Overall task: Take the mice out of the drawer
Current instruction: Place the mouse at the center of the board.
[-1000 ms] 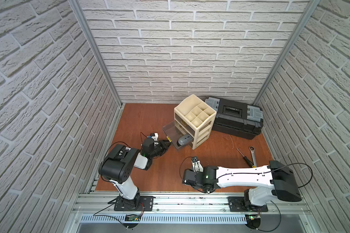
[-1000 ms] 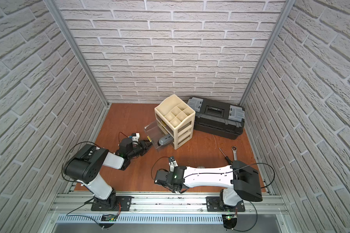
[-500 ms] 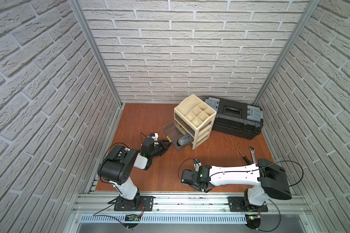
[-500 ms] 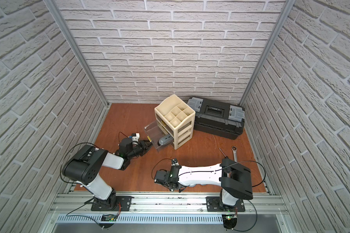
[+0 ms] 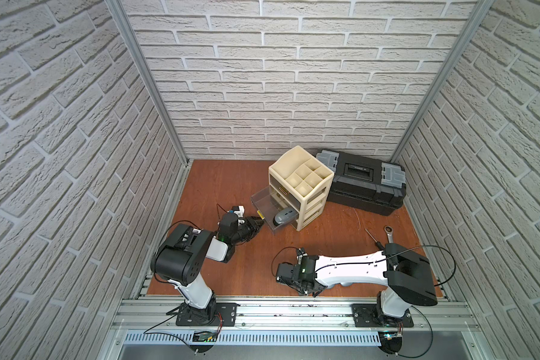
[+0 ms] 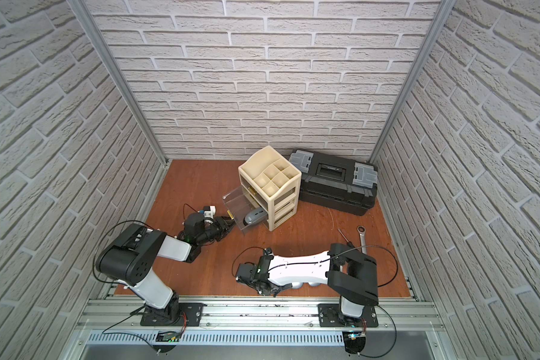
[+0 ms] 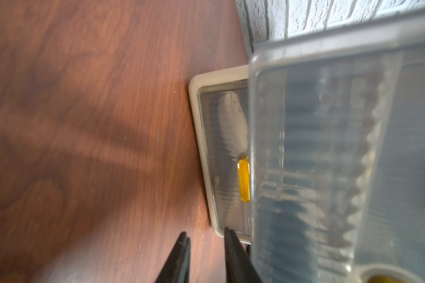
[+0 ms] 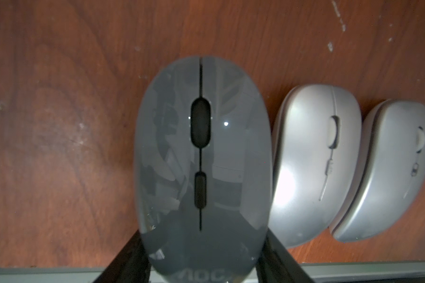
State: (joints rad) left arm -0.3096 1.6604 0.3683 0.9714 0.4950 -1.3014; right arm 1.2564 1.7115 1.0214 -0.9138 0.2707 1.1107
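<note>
Outside drawer (image 5: pixel 262 202): one dark mouse (image 8: pixel 203 152), two silver (image 8: pixel 314 161)

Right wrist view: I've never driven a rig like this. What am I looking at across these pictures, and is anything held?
Two robot arms stand at a wooden table. Both top views look down from two overhead cameras; each wrist view sits on an arm, looking past its hand. The right hand grips a dark grey mouse, beside two silver mice lying on the table. The left hand is open and empty, by the pulled-out clear drawer, where another grey mouse lies.
</note>
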